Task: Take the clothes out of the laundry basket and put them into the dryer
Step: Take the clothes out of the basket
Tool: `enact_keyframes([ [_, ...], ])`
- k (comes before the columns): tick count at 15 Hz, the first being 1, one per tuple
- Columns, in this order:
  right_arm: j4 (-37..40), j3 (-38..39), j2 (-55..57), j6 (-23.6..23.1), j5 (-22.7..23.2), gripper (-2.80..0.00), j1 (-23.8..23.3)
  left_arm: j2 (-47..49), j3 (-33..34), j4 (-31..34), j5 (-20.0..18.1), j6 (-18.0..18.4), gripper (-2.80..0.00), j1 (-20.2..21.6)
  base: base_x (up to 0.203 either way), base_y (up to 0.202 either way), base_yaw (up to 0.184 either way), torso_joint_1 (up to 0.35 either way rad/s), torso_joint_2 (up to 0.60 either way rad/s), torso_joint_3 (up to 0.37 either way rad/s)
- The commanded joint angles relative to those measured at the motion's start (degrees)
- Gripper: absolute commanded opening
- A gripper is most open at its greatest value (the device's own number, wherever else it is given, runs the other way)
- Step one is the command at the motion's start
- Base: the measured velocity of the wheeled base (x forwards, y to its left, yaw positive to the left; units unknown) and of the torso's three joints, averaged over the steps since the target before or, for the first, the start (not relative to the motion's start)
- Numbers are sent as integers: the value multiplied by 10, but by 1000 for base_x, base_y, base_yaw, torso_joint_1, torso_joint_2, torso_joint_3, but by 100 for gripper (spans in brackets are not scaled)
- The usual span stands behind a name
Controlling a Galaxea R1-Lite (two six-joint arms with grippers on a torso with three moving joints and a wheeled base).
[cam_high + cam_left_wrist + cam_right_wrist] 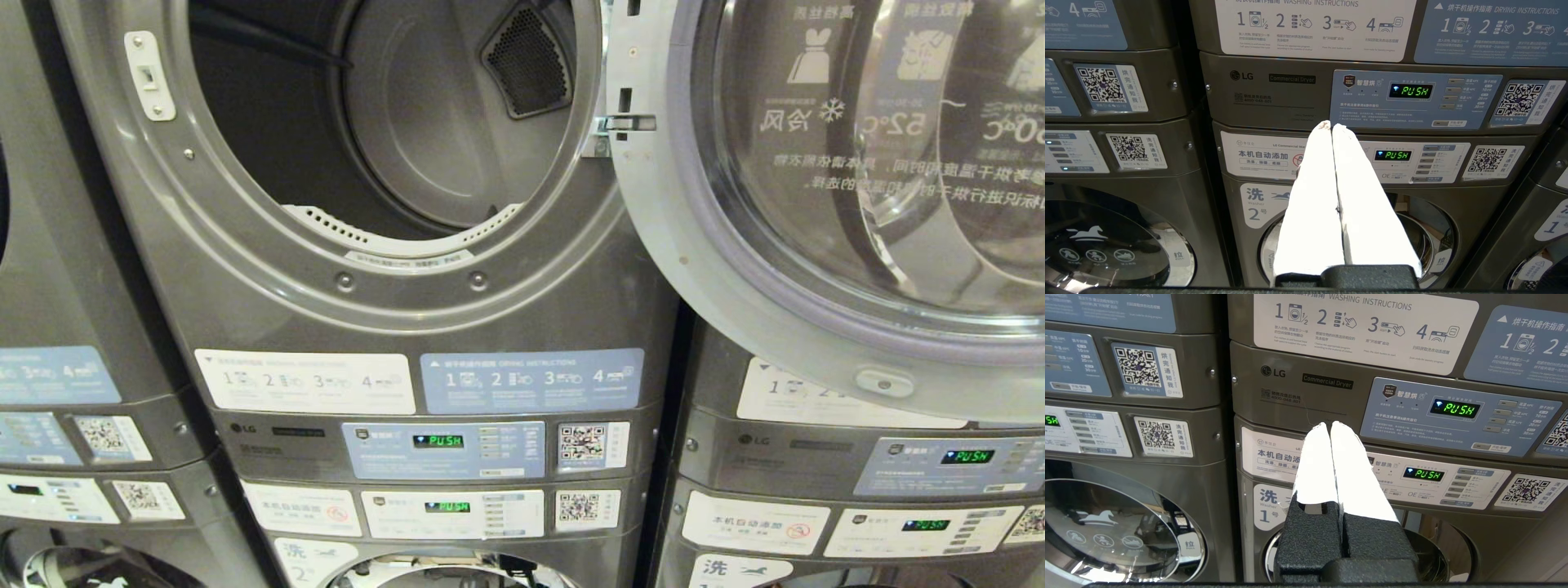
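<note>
The grey dryer (392, 327) fills the head view, its round opening showing a bare metal drum (424, 122). Its door (816, 204) stands swung open to the right. No clothes and no laundry basket are in view. Neither arm shows in the head view. My left gripper (1332, 125) is shut with nothing held, its white fingers pressed together and pointing at the dryer's control panel (1412, 102). My right gripper (1329, 424) is shut and empty too, aimed at the neighbouring stack's panels.
Stacked grey machines stand side by side. Below the dryer sits washer no. 2 (1355, 245) with a round glass door; washer no. 1 (1372, 547) sits to its right. Another stack (73, 367) stands on the left. Green "PUSH" displays (438, 441) glow on the panels.
</note>
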Motion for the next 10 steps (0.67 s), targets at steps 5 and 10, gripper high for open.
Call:
enact_keyframes([
  [5, 0, 0, 0, 0, 0, -280, 0, 0, 1, 0, 0, 0, -280, 0, 0, 0, 0, 0, 0, -5],
  [10, 0, 0, 0, 0, 0, -280, 0, 0, 1, 0, 0, 0, -280, 0, 0, 0, 0, 3, 1, -165],
])
